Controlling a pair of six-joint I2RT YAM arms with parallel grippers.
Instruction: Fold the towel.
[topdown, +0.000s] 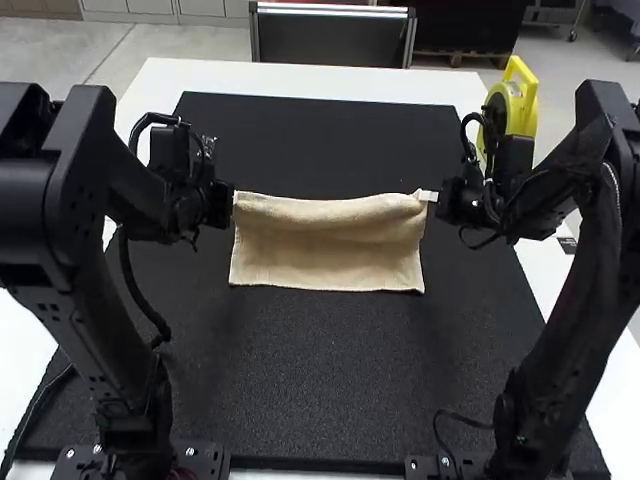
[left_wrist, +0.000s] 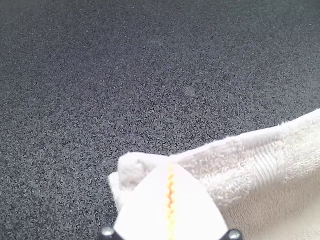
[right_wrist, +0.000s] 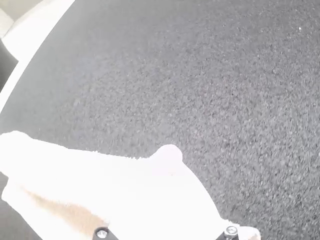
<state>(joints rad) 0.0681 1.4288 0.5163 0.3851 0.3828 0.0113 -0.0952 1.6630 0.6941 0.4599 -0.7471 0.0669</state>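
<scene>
On the dark surface (topdown: 330, 400), the towel (topdown: 325, 245) was stretched longways between the arms. Its far left corner was pinched tight by the left gripper (left_wrist: 170, 162), its far right one by the right gripper (topdown: 429, 197).

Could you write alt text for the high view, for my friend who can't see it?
A beige towel on a black mat has its far corners gripped by two robot arms, the left pincer at one and the right pincer at the other. The mat covers most of a white table; a bright yellow object stands beyond the right pincer.
</scene>
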